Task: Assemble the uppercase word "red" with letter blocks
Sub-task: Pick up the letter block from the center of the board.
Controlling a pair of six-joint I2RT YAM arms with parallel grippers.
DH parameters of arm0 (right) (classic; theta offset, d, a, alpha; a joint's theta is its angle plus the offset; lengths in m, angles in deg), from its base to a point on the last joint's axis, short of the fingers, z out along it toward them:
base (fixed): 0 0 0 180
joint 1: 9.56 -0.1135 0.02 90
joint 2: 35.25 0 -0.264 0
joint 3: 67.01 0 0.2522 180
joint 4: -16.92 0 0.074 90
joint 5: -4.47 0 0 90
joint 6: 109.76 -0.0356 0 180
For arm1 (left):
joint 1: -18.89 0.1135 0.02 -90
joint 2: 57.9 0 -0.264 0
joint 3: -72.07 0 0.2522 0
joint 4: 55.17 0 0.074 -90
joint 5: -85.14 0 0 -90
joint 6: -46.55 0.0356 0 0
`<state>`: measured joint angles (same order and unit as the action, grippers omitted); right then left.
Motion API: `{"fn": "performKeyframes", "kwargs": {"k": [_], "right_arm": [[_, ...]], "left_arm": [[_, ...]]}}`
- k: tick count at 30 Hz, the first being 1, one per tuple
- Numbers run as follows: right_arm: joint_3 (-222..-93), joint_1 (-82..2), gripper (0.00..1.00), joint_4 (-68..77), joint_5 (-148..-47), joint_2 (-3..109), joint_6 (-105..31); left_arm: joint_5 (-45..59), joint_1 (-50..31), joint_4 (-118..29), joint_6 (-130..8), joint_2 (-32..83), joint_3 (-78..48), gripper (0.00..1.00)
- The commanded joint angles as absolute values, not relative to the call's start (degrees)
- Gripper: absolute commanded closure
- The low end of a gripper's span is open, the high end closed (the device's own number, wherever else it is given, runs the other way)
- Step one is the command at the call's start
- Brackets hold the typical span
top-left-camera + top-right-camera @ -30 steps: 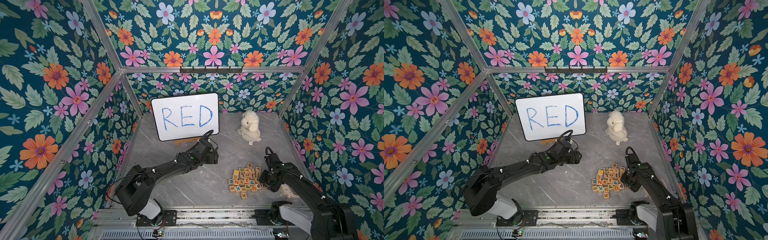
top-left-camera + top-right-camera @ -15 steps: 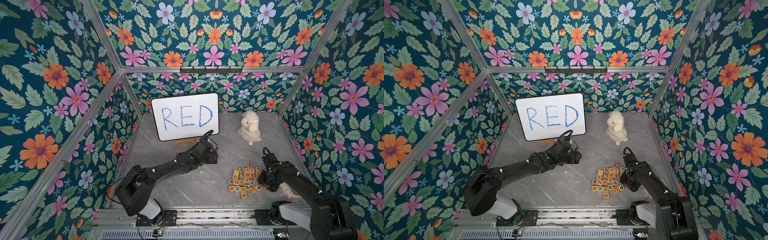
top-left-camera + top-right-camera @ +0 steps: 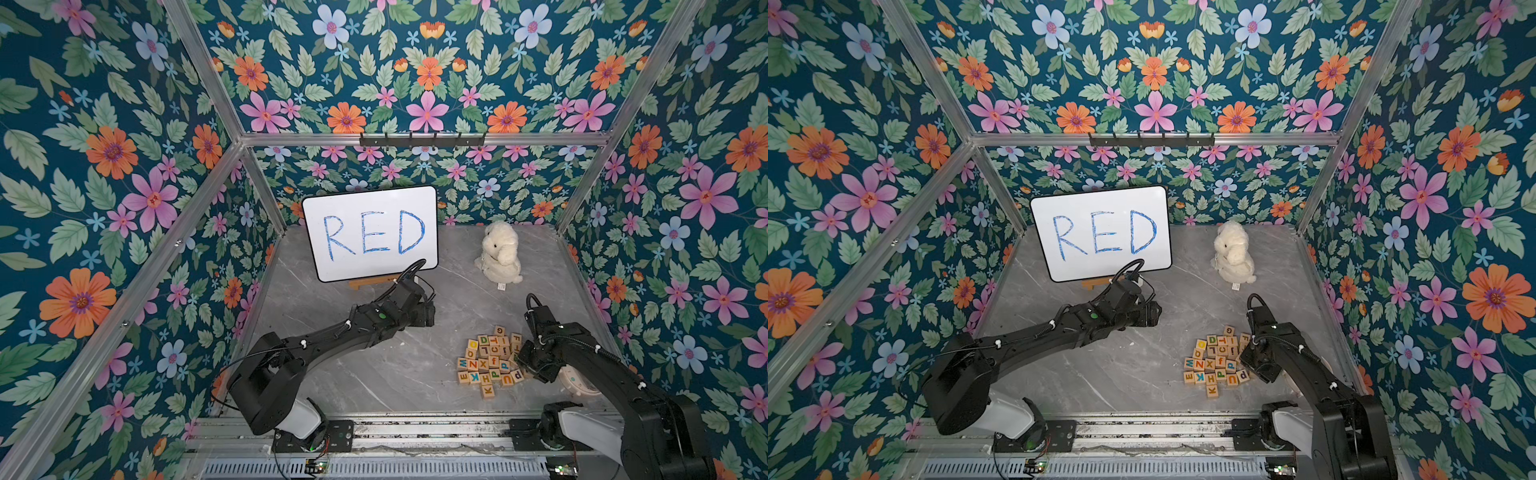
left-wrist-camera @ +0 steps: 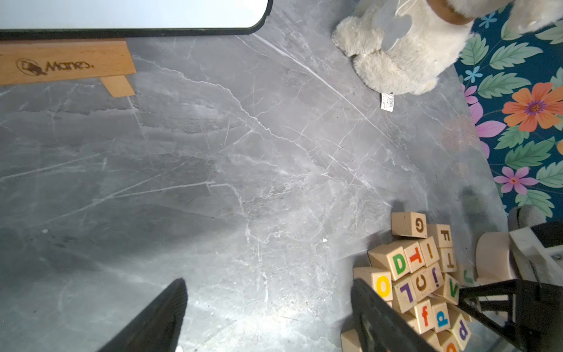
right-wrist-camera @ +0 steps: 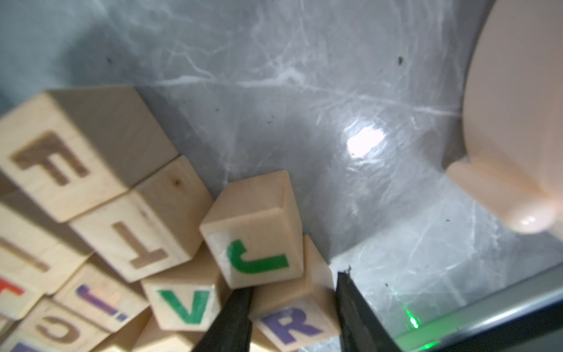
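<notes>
At block pile [image 3: 492, 361] edge, right gripper [image 5: 292, 283] sat narrow around purple R block [image 5: 289, 326], clamp unclear; green J block [image 5: 256, 259] leaned on it, could tumble on lift. Left gripper [image 4: 268, 283] wide, empty.

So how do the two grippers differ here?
The left gripper hangs over the table, apart from the block pile; the right gripper is down at its edge. The left gripper's jaws are wide with nothing between; the right gripper's flank the purple R block. Both are black.
</notes>
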<state>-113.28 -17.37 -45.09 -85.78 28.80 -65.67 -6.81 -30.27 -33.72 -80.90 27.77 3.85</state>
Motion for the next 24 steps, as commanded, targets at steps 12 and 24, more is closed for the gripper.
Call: {"fn": "performKeyframes", "kwargs": {"k": [12,24], "right_arm": [[-123.3,-18.6,0.63,-53.6,-83.5,24.2,-63.9],[-141.0,-37.4,0.64,-51.1,-76.1,38.5,-68.1]], "left_arm": [[-13.6,-30.2,-33.0,-76.0,22.6,4.7,0.13],[-18.3,-20.9,-29.5,-77.8,16.3,6.1,0.07]]}}
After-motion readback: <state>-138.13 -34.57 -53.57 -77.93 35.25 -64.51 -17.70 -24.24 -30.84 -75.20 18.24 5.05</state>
